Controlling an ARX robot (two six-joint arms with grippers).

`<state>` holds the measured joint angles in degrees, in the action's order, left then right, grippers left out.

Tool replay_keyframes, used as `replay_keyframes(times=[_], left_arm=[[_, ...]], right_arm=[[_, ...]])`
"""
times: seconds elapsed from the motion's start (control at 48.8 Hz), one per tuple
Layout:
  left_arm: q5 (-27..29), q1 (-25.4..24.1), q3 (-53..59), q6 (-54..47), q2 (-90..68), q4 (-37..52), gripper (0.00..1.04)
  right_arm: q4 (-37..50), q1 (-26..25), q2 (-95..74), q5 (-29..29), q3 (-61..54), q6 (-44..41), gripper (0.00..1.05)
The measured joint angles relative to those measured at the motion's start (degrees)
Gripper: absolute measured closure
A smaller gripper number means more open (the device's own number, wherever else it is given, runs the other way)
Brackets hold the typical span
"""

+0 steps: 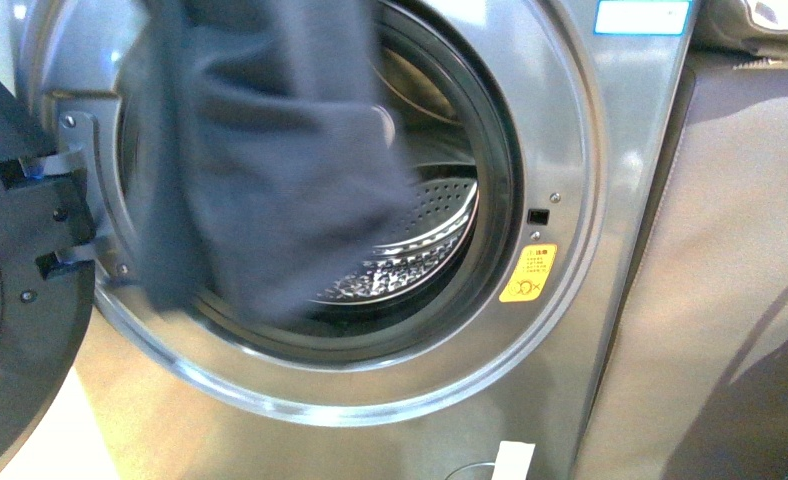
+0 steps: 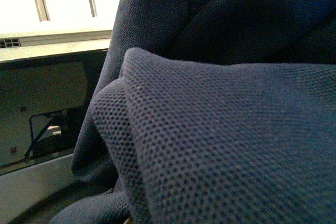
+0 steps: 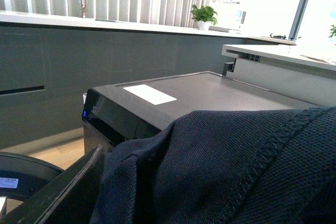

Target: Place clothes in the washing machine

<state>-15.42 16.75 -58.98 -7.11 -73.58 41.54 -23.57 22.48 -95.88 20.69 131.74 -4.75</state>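
Note:
The clothes (image 1: pixel 270 160), a dark navy knit garment, hang from above the front view down across the left half of the washing machine's round opening. The washing machine (image 1: pixel 570 330) is silver-grey, with a black gasket and a shiny perforated drum (image 1: pixel 420 245). Its dark door (image 1: pixel 15 290) stands open at the left. Neither gripper shows in the front view. In the left wrist view the clothes (image 2: pixel 220 145) fill most of the picture and hide the jaws shut on them. In the right wrist view the clothes (image 3: pixel 226 171) likewise cover the shut jaws, with a stitched seam running across.
A yellow warning sticker (image 1: pixel 527 273) sits right of the opening. A tan-covered box (image 1: pixel 730 280) stands right of the machine. The right wrist view shows the machine's dark top (image 3: pixel 210 95) with a white label (image 3: pixel 149 94), a grey counter and a potted plant (image 3: pixel 203 15) behind.

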Motion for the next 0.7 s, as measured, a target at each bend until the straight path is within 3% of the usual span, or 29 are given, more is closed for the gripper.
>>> replay_keyframes(times=[0.451,0.553,0.697], left_arm=[[0.72,1.62,0.33,-0.15,-1.03,0.11,0.98],[0.70,0.98,0.33,-0.13,-1.09,-0.07,0.98],[0.66,0.37,0.26,-0.13,-1.09,-0.37,0.98]], right_arm=[[0.22,0.02,0.07,-0.33,-0.07,0.02,0.08],[27.91,2.95,6.03,-17.20,-15.61,-0.72,0.08],[45.05,5.64,15.23,-23.02,-33.18,-2.19,0.08]])
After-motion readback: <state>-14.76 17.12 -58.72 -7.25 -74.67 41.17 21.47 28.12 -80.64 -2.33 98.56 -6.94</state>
